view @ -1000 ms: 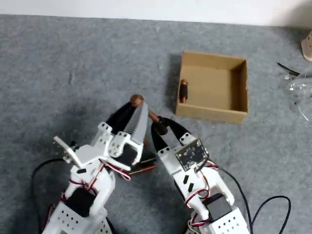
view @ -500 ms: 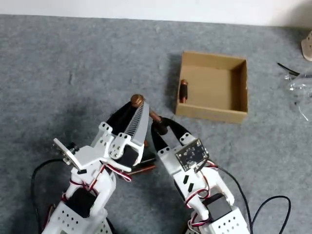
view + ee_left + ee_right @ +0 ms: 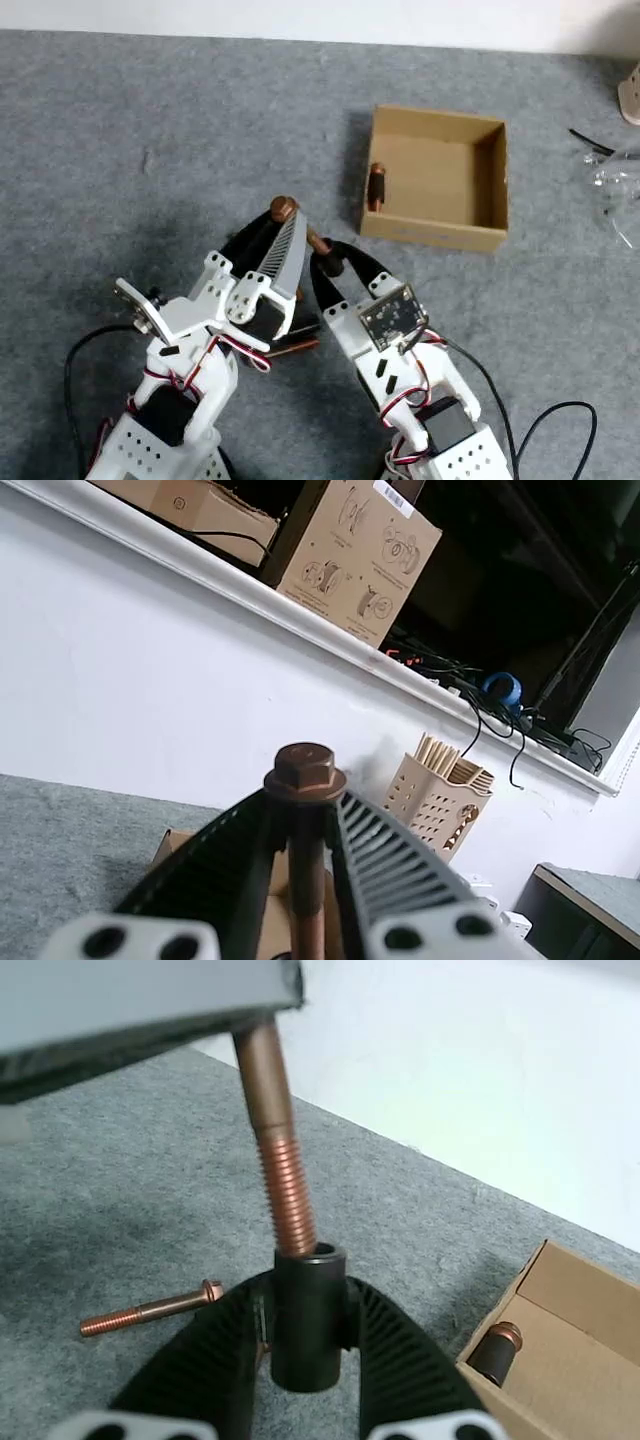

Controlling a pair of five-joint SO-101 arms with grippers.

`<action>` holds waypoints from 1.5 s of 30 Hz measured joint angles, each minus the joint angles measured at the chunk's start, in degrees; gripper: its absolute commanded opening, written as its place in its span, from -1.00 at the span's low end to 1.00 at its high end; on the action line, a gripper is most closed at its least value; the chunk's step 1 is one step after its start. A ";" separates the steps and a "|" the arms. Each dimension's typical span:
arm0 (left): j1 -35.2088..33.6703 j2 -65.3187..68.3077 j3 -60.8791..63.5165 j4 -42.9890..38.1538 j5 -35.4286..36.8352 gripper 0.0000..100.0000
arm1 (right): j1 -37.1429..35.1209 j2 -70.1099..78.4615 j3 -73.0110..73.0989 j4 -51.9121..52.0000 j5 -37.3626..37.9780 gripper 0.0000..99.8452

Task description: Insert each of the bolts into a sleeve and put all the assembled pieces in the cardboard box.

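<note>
The left arm's fingers [image 3: 305,805] are clamped on a copper hex-head bolt [image 3: 307,880] just under its head, so the head stands proud above the fingertips and the threaded shank hangs below. The right arm's fingers [image 3: 308,1295] are closed around a black cylindrical sleeve [image 3: 308,1345], held upright with its open mouth on top.

The bolt's threaded tip sits right at the sleeve's mouth and seems to have just entered it. Its long axis is not quite in line with the sleeve: in the high view the head lies at about 10 o'clock from the sleeve, so the shank leans. Seating it probably calls for the left arm to straighten the bolt and press it along the sleeve's axis while the right arm holds firm. Pushed at this lean, the threads could catch on the rim.

The open cardboard box [image 3: 430,232] lies at about 2 o'clock from both sets of fingers, and an assembled piece [image 3: 377,186] rests against its 9 o'clock wall. A second copper bolt [image 3: 150,1310] lies flat on the grey carpeted counter [image 3: 150,130].
</note>
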 measured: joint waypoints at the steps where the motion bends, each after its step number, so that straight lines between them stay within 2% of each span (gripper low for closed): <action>1: 0.00 0.00 0.00 0.00 0.00 -0.99 | 0.00 0.00 0.00 0.00 0.00 -0.99; 9: 0.00 0.00 0.00 0.00 0.00 -0.99 | 0.00 0.00 0.00 0.00 2.64 -0.99; 45: -1.67 0.00 -0.26 0.00 0.00 -0.99 | 0.00 0.00 0.00 0.00 2.99 -0.99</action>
